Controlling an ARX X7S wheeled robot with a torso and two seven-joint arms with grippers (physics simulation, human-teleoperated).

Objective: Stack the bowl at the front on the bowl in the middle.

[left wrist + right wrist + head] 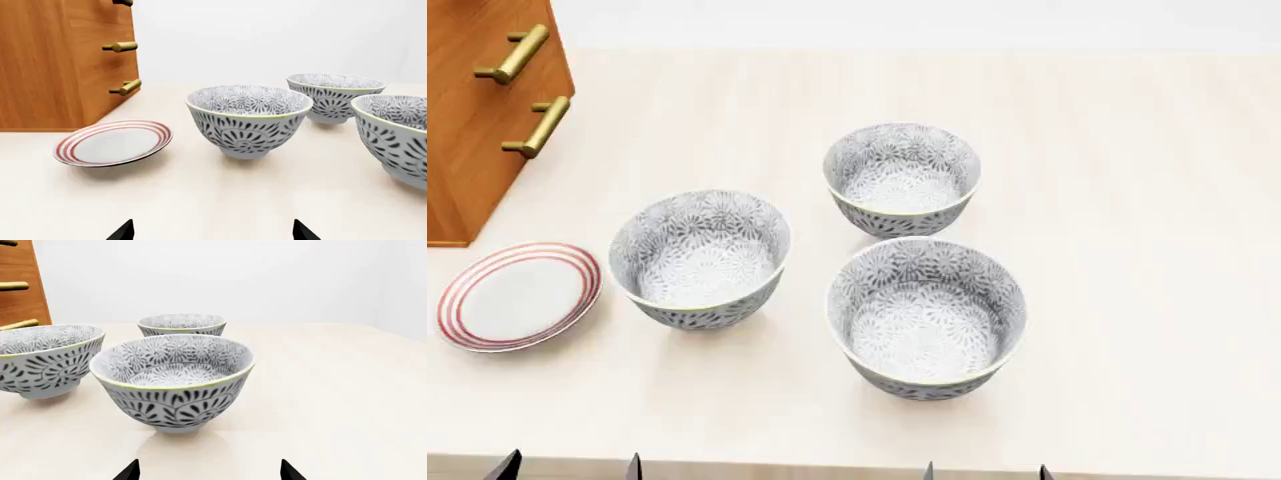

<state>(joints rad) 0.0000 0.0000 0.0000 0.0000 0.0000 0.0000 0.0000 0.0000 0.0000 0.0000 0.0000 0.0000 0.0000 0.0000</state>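
Observation:
Three grey patterned bowls stand upright on the cream table. The front bowl (928, 320) (173, 382) (397, 135) is nearest me. The middle bowl (701, 258) (247, 120) (43, 360) sits to its left and a little farther back. The third bowl (901, 180) is the farthest. My left gripper (567, 470) (213, 232) is open and empty at the table's near edge, short of the middle bowl. My right gripper (986, 472) (209, 471) is also open and empty, just in front of the front bowl. Only the fingertips show.
A white plate with red rings (518, 295) (113, 142) lies left of the middle bowl. A wooden cabinet with brass handles (487, 110) (60, 65) stands at the back left. Bare tabletop (1148, 250) extends to the right of the bowls.

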